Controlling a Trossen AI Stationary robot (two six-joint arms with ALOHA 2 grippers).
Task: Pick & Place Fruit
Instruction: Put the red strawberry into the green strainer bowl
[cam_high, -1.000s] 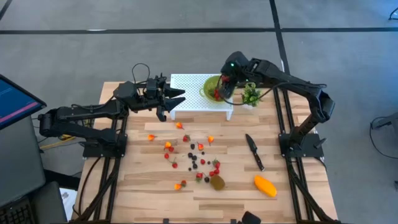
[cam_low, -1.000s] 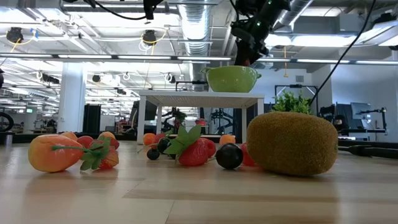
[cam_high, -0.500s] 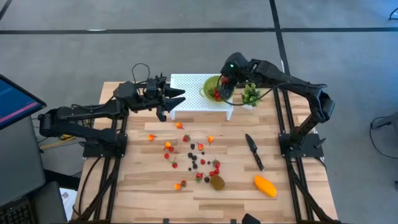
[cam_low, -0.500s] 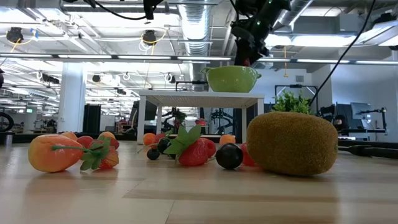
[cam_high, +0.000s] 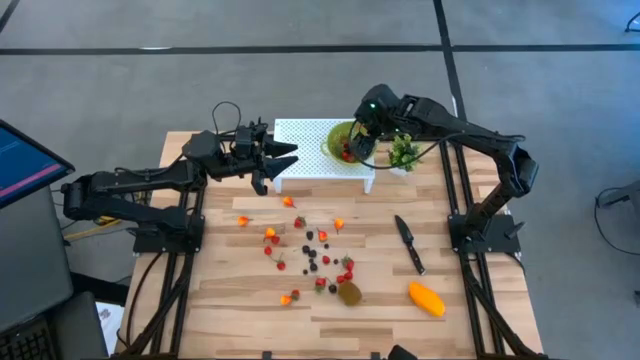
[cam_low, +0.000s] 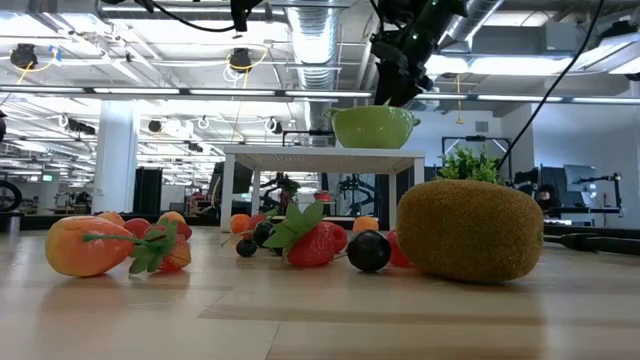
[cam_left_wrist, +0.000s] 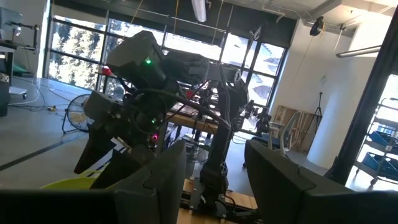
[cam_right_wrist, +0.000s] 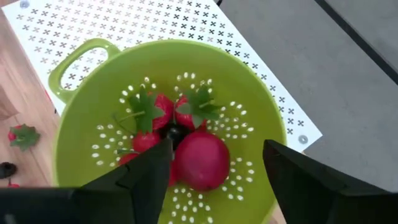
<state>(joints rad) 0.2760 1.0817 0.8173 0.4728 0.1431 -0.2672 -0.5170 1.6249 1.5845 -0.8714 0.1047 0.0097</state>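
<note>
We see the right claw (cam_right_wrist: 211, 168) poised directly over the lime-green perforated plastic colander (cam_right_wrist: 81, 118), its two dark fingers (cam_right_wrist: 146, 171) spread apart with nothing between them. Inside the colander lie several red strawberry-like pieces with green leaves (cam_right_wrist: 155, 112) and a larger round red fruit (cam_right_wrist: 202, 162), free of the fingers. The colander stands on the small white perforated metal stand (cam_high: 300, 135) at the far side of the pale wooden slatted table (cam_high: 240, 290), just beside the small green potted plant (cam_high: 404, 152).

The left claw (cam_high: 285, 155) hangs off the stand's left edge – its fingers stand parted and we see nothing held in them.

The rest of the fruit lies on the table: a scatter of tiny red, orange and dark berry-like pieces (cam_high: 310, 250) in the middle, the brown oval kiwi (cam_high: 349, 293) at its near edge, and the orange-yellow mango (cam_high: 426, 298) further right. The slim black knife (cam_high: 408, 243) lies between plant and mango.

We can read no label, brand or writing on any of these things.
</note>
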